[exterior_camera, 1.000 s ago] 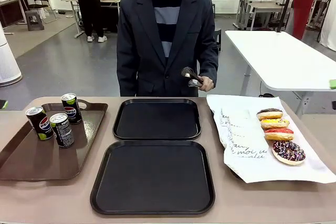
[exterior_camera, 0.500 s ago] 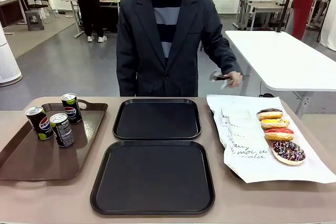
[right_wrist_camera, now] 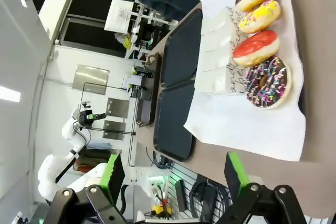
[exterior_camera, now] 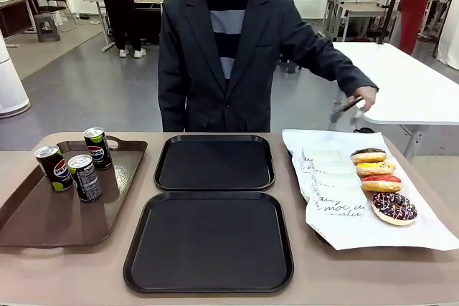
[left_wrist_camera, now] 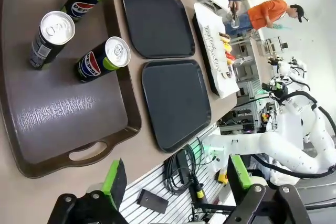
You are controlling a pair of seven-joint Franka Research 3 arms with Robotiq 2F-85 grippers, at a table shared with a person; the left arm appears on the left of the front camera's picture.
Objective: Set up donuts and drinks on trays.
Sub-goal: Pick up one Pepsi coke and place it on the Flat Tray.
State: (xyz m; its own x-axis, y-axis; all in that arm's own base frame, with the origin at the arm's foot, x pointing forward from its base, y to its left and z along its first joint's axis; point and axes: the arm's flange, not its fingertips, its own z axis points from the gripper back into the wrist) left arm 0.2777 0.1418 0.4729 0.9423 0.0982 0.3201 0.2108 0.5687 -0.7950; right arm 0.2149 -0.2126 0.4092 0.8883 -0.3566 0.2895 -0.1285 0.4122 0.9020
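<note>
Jaws of left gripper [left_wrist_camera: 177, 178] and right gripper [right_wrist_camera: 174, 176] seen spread; tongs [exterior_camera: 343, 110], apparently, held by person's hand [exterior_camera: 366, 97] beyond donuts [exterior_camera: 381, 183].

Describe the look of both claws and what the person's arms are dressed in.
The left claw and the right claw match: black jointed fingers with bright green pads. The right arm is glossy white, in rounded segments. The person's sleeve is long, of a dark navy blazer.

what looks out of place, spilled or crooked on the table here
Nothing stands out. The three Pepsi cans stand upright on the brown tray, both black trays lie bare and square, and the four donuts sit in a row on the white paper.
</note>
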